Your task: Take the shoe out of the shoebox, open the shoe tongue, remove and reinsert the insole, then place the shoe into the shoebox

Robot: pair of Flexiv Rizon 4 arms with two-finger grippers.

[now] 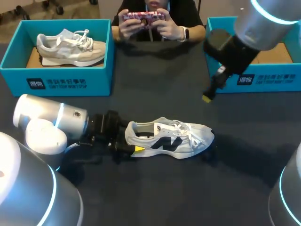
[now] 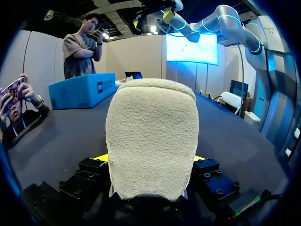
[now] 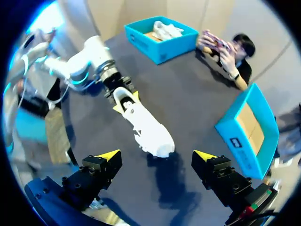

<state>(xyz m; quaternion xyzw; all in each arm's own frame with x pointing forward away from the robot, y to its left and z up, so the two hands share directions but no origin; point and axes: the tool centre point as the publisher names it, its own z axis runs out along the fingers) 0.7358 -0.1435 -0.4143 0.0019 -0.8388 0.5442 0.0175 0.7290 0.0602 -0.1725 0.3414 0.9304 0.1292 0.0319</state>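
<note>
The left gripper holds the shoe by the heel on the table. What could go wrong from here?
1. The left gripper clamps only the heel of the shoe. The toe lies free on the table, so the shoe may twist or slip when it is pulled open.
2. The right gripper hangs open well above the shoe. On the way down, a finger might snag in the laces.

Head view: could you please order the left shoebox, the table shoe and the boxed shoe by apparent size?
1. left shoebox
2. table shoe
3. boxed shoe, though it sits farther away, so the shoes may match
</note>
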